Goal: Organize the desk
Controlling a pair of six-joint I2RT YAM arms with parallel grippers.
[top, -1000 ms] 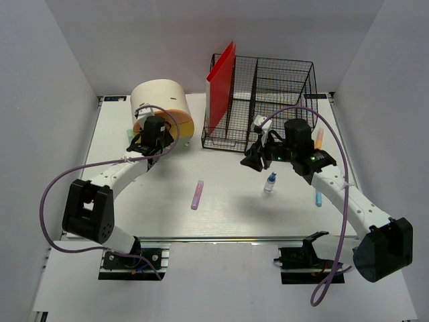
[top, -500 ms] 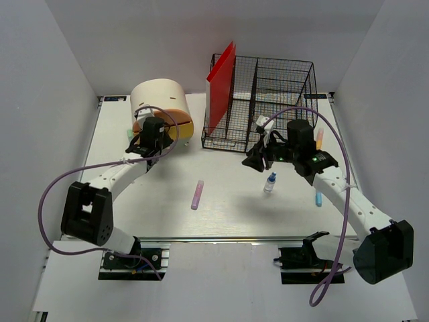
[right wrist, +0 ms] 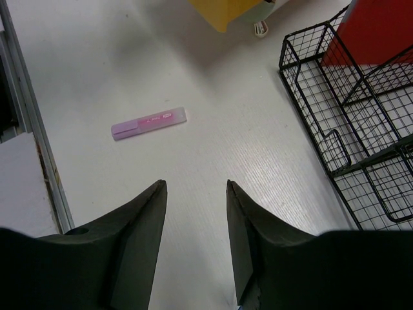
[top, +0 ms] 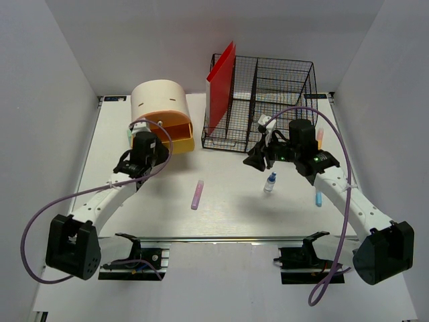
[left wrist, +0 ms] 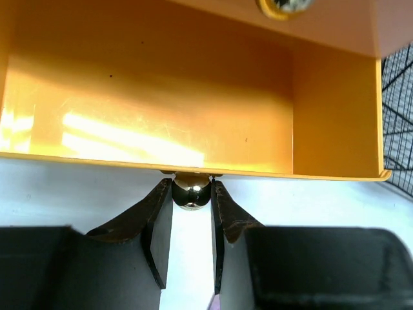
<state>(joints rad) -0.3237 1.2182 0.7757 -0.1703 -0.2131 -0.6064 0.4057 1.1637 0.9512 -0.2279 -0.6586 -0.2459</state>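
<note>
The white desk [top: 228, 215] carries a cream drawer box [top: 159, 100] at the back left. Its orange drawer [top: 177, 131] stands pulled out, and in the left wrist view the drawer [left wrist: 161, 116] is empty inside. My left gripper [top: 151, 139] is shut on the drawer's small metal knob [left wrist: 191, 194], one finger on each side of it [left wrist: 191, 186]. My right gripper [top: 259, 161] hovers over the desk's middle right, open with nothing between its fingers [right wrist: 195, 187].
A pink marker [top: 197, 194] lies mid-desk, also in the right wrist view [right wrist: 149, 123]. A small blue-capped bottle [top: 270, 182] stands below my right gripper. A black wire basket [top: 275, 100] with a red folder [top: 221, 84] sits at the back. A blue pen [top: 318, 198] and an orange marker [top: 320, 137] lie at the right edge.
My left gripper closed on the knob and drew back toward the near edge, sliding the orange drawer out of the cream box. The right arm stayed almost still.
</note>
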